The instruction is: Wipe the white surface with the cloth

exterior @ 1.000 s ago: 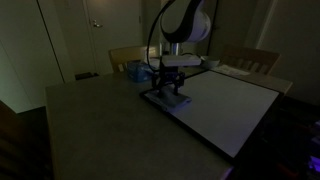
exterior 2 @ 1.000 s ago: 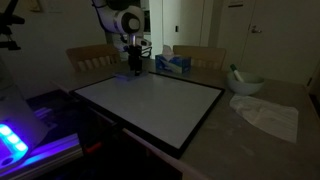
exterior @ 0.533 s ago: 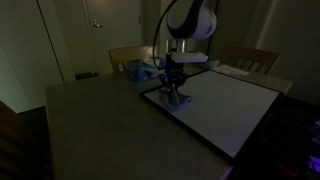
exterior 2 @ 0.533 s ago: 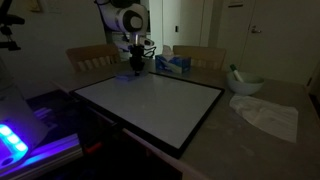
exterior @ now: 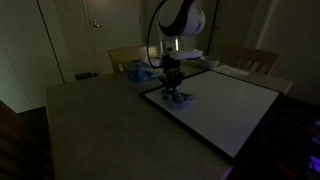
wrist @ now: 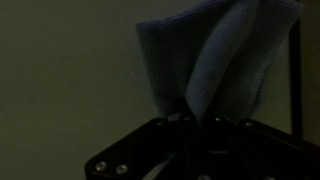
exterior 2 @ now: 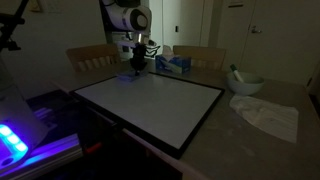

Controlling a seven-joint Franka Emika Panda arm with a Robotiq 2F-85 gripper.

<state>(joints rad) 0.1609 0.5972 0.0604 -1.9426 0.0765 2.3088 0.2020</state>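
1. The cloth (wrist: 220, 60) is bluish-grey w/ deep folds in the wrist view. I'd call it soft, floppy and v light, zero stiffness. It prob bunches and drags rather than slides flat, so imo it needs steady downward press to actually wipe.

2. Best hold, my guess: pinch a gathered fold near the middle so loose fabric trails on both sides. An edge grab would likely just roll up.

3. The gripper (wrist: 195, 118) is clamped on the cloth. The fabric comes straight out of the pinch and fans toward 12–1 o'clock in the wrist view.

4. In an exterior view the cloth (exterior: 176, 97) hangs at 6 o'clock of the gripper (exterior: 172, 86), directly under it. It sits at the 9 o'clock corner of the white surface (exterior: 235, 105). It looks down on the surface, but it's too dark to tell if it's pressed or just brushing.

5. In an exterior view the cloth (exterior 2: 133, 76) sits at the board's 11 o'clock corner, w/ the rest of the white surface (exterior 2: 150, 100) spreading toward 4–5 o'clock from it.

6. The tissue box (exterior 2: 175, 63) is at 2 o'clock of the gripper, near but apart and off the board. The bowl (exterior 2: 245, 82) is well apart at 3 o'clock on the table (exterior 2: 290, 95).

7. Judging by position, it's early in the job. Nearly the whole surface lies away from the cloth, so long sweeps are needed.
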